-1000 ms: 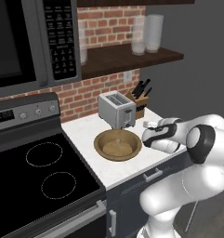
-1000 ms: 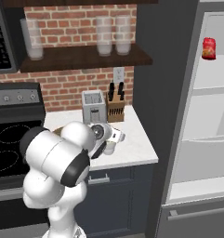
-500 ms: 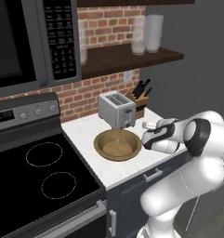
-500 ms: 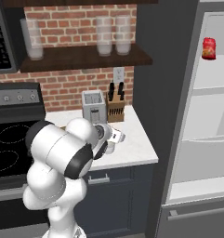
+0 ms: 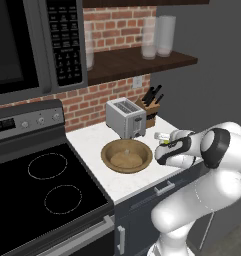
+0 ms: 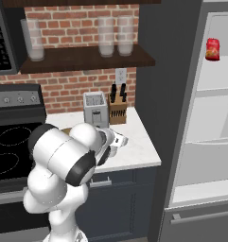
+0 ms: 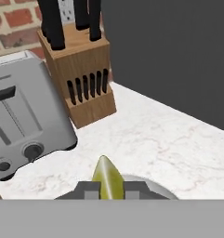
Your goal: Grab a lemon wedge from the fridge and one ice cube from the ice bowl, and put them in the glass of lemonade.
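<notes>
Ok, left base view first: I see the arm bent over the white counter (image 5: 99,142), wrist by the counter's right end. The ice bowl (image 5: 127,154) sits just in front of the toaster (image 5: 125,118), w/ the knife block (image 5: 151,106) beside the toaster at the brick wall. The gripper (image 5: 165,141) is to the right of the bowl; a speck of yellow-green, the lemon wedge (image 5: 165,142), shows at its tip. The glass of lemonade (image 5: 163,136) is partly hidden just behind the hand. Stove to the left.

Right base view: my arm's big elbow blocks most of the counter. Gripper (image 6: 121,141) pokes out over the counter top, in front of toaster and knife block. The fridge (image 6: 214,123) stands open at right, white shelves bare except a red packet (image 6: 212,49) up top.

Hand view: fingers (image 7: 134,188) are clamped on the lemon wedge, which sticks up between them. A whitish rim curves right behind the tips, prob. the glass, can't tell for sure. Toaster left, knife block behind.
</notes>
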Tool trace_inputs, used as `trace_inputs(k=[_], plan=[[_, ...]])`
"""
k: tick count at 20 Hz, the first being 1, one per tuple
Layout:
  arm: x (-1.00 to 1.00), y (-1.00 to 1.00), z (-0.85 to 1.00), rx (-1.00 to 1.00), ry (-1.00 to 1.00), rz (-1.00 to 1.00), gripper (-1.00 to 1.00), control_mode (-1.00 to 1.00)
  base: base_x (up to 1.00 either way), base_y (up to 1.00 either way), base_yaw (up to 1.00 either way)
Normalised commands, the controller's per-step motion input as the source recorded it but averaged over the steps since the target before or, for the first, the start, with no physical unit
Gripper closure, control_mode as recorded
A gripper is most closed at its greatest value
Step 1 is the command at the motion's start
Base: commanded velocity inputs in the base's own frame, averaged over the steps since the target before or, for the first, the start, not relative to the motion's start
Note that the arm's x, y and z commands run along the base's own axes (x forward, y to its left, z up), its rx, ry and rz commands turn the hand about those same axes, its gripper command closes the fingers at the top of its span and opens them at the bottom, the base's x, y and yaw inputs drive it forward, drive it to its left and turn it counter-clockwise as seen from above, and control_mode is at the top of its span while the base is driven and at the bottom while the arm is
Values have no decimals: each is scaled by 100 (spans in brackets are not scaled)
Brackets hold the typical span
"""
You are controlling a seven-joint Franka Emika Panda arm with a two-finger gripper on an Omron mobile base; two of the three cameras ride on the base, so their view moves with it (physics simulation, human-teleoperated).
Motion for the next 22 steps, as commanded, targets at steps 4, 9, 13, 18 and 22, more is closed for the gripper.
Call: trace_inputs(k=[4, 9, 13, 18, 22], plan=[[0, 0, 54, 0, 0, 0, -100, -100, 0, 0, 0], [-2, 0, 49, 0, 0, 0, -100, -100, 0, 0, 0], [-17, 0, 49, 0, 0, 0, -100, -100, 0, 0, 0], [-89, -1, 50, 0, 4, 0, -100, -100, 0, 0, 0], [-100, -14, 69, 0, 4, 0, -100, -100, 0, 0, 0]])
